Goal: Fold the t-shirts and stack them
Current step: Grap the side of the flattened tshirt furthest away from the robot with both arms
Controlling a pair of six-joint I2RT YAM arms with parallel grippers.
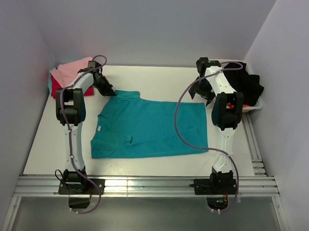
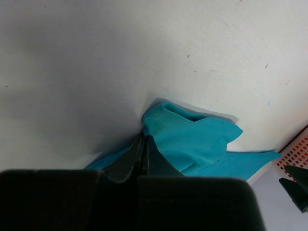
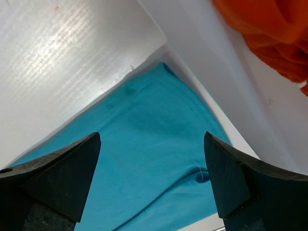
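Lying flat across the middle of the surface (image 1: 161, 77), the teal t-shirt (image 1: 149, 125) has its far-left corner pinched by the clenched left hand (image 1: 107, 89). The right hand (image 1: 200, 94) hangs released, wide apart, over the shirt's far-right corner.

No legible text, brand, number or sign found in any view. One small pale tag (image 1: 99, 128) lies at the left edge of the teal t-shirt (image 1: 149, 128); its print is too small to read.
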